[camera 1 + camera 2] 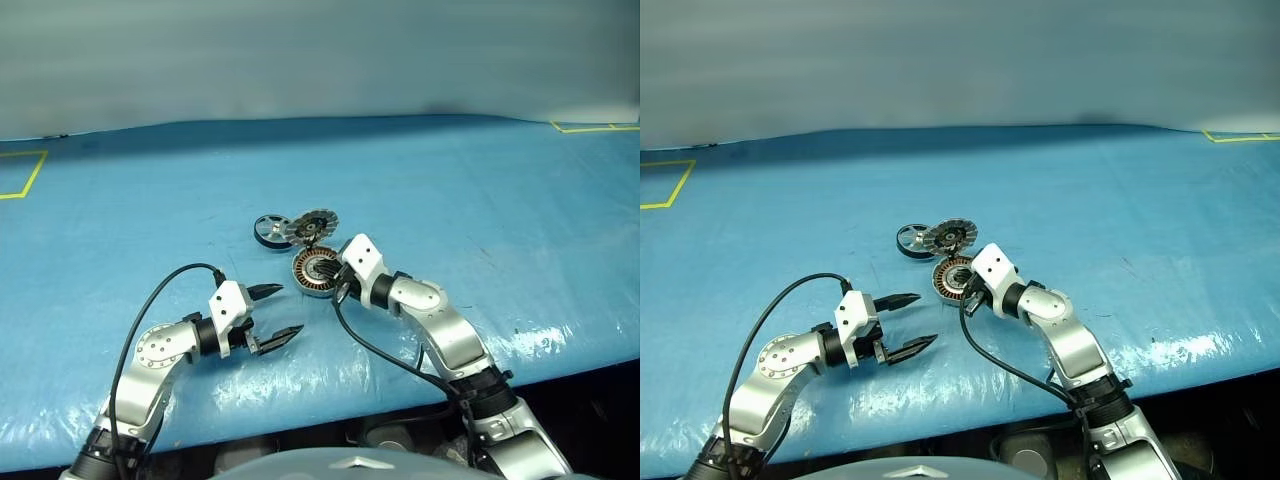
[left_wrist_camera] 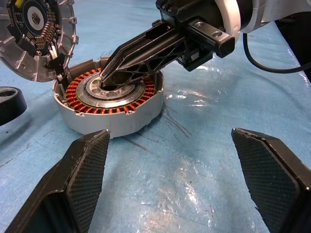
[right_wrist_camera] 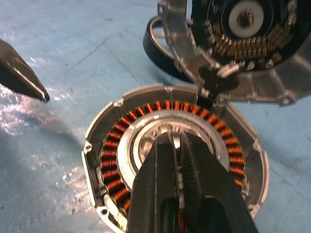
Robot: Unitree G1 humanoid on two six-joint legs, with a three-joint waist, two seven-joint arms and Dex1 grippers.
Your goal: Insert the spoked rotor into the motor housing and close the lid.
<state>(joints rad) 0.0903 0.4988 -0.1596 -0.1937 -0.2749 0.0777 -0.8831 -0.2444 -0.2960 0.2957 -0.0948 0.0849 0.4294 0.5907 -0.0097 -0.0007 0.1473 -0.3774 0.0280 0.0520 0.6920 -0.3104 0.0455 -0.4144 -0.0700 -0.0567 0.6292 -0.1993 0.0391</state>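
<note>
A: Where are the parts now?

B: The motor housing [image 3: 175,170] lies flat on the blue tabletop [image 1: 500,200], about in its middle. The lid [image 2: 36,36] stands tilted at the far rim of the housing, with its toothed face toward us. The spoked rotor [image 1: 268,231] lies just left of the lid, about as far from us and partly hidden.

A: And the grippers?

B: The right gripper [image 2: 112,77] points down into the silver hub of the housing; its jaws are narrow, nearly together, and I see nothing between them. The left gripper [image 1: 281,313] hovers near the housing, on the side of the near edge, with jaws wide and empty.

A: How will the rotor handle?

B: I judge it stiff and rather heavy for its size, smooth metal, so it can slip. I would take it by the rim or through a gap between the spokes. The copper windings look delicate, so better not to scrape them.

A: Any writing?

B: None that I can read.
</note>
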